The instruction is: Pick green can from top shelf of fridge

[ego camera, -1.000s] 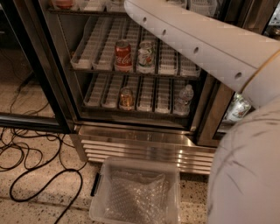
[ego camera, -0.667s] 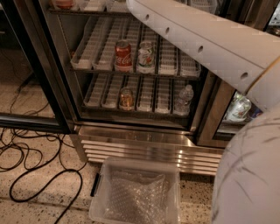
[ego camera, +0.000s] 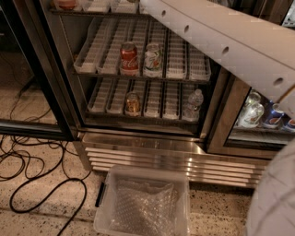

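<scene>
The fridge (ego camera: 138, 143) stands open in front of me, with wire racks and white lane trays. Only the front edge of the top shelf (ego camera: 92, 12) shows at the top of the view, with the bottoms of a few items on it. The green can is out of view. My white arm (ego camera: 221, 41) reaches from the right across the upper part of the view and leaves it at the top. The gripper is out of view beyond the top edge.
The shelf below holds a red cola can (ego camera: 129, 57) and a white can with green and red print (ego camera: 152, 60). The lowest shelf holds a brown can (ego camera: 132, 104) and a water bottle (ego camera: 193, 105). A clear bin (ego camera: 143, 203) with bubble wrap and black cables (ego camera: 27, 170) lie on the floor.
My arm has shifted slightly to the right and upward across the top of the view. Nothing on the shelves has moved.
</scene>
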You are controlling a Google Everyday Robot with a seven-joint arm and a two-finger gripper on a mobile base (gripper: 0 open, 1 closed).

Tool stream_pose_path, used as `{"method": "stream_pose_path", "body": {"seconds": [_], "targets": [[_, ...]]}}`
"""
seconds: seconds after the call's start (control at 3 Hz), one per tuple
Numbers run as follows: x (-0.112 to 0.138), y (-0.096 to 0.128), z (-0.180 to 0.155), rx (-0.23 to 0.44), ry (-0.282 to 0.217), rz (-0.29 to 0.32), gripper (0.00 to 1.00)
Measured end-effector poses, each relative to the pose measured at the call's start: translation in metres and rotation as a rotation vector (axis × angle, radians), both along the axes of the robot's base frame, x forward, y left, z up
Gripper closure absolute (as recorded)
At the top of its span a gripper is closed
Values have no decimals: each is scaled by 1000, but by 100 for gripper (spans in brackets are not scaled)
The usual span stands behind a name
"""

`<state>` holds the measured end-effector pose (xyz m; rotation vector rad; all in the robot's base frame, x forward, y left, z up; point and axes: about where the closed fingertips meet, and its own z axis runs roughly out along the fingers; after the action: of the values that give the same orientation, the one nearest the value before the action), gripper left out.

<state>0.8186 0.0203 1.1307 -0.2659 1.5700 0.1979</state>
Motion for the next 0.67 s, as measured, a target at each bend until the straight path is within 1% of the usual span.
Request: {"method": "stream_pose_path", "body": {"seconds": [0.33,0.67], "targets": [[-34,-7,17,71,25,-2,100],[-34,-7,17,72,25,-2,100]]}}
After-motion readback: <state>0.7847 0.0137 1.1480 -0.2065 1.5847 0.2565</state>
